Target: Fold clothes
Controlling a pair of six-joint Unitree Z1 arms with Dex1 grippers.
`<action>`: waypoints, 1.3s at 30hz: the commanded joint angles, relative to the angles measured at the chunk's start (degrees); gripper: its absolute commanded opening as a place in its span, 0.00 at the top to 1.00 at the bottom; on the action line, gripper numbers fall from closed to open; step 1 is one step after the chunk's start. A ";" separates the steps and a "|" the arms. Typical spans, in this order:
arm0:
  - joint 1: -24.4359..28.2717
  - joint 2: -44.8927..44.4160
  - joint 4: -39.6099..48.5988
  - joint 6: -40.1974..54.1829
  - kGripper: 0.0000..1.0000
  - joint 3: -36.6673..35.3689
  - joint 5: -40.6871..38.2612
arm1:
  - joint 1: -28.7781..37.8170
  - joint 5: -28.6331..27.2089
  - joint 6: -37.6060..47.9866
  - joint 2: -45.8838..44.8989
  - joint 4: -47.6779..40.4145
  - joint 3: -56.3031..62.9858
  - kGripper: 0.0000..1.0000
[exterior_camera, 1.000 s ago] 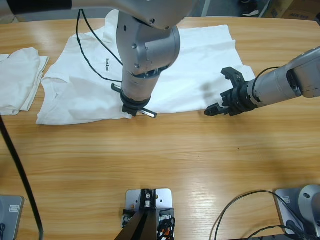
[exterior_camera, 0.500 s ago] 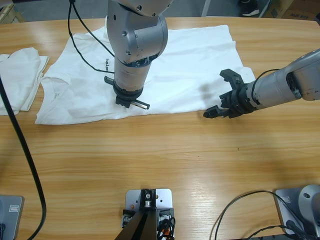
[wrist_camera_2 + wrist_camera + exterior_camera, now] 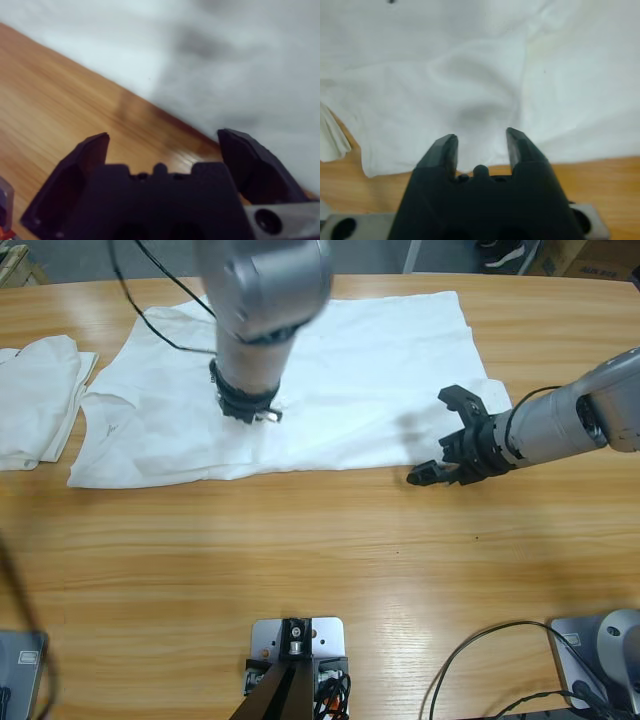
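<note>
Step in hand: my guess is the start of a fold, both arms lining up on the spread white shirt [image 3: 340, 380] before any part of it is lifted
Next move: it likely calls for the right claw to close on the near right hem and the left to take a pinch of cloth, then carry both across together
Right claw [image 3: 447, 435]: spread wide, holding nothing, low over the desk [image 3: 320, 570] just off the shirt's near right corner; the right wrist view shows bare wood between its jaws and white cloth just beyond
Left claw [image 3: 480, 145]: jaws a little apart, tips held above the shirt near its middle-left; a soft ridge of cloth lies just ahead, but none is pinched
White shirt: flat across the far half of the desk, near hem roughly parallel to the near edge
Folded white garment [image 3: 40, 400]: at the desk's left edge, just beside the shirt's sleeve
</note>
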 commanded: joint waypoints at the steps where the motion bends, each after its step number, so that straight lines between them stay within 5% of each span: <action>1: 0.40 -7.61 8.58 -6.44 0.26 5.53 -13.61 | 1.08 -2.39 1.15 -2.60 3.07 1.34 0.04; 6: 5.53 -3.69 8.19 -8.30 0.25 2.84 -18.53 | 1.39 -3.25 0.80 -3.25 3.98 1.18 0.04; 8: 9.15 -2.56 8.19 -8.02 0.12 0.78 -18.20 | 1.39 -3.74 0.76 -3.85 5.09 0.74 0.07; 12: 13.05 -0.86 8.47 -8.33 0.13 -4.12 -18.51 | 1.39 -3.97 0.73 -5.87 5.76 -0.98 0.38; 13: 13.30 -1.31 8.61 -9.78 0.13 -3.42 -18.62 | 1.39 -3.90 0.92 -6.40 6.20 -2.30 0.39; 19: 12.98 -4.85 8.47 -13.77 0.14 7.38 -18.18 | 1.43 4.82 12.50 -2.11 7.75 -13.32 0.09; 22: 13.78 -7.66 8.21 -13.55 0.26 11.52 -17.74 | 1.36 8.58 19.67 3.16 5.62 -19.00 0.15; 26: 14.62 -11.91 3.83 -10.69 0.20 16.34 -17.78 | 1.30 9.07 22.10 6.94 6.45 -27.13 0.14; 29: 14.02 -12.86 1.18 -8.56 0.20 20.24 -18.34 | 1.30 6.94 16.41 6.21 10.95 -28.31 0.14; 33: 12.46 -16.15 -4.31 -8.77 0.24 32.23 -18.87 | -4.25 -2.50 9.95 1.39 17.08 -20.68 0.14; 36: 14.21 -19.84 -14.45 -9.37 0.31 43.81 -22.52 | -6.61 -0.39 7.35 0.70 16.24 -15.39 0.14; 39: 16.90 -21.39 -16.57 -9.41 0.32 44.52 -24.75 | -7.85 -0.07 8.09 -1.04 16.48 -15.22 0.14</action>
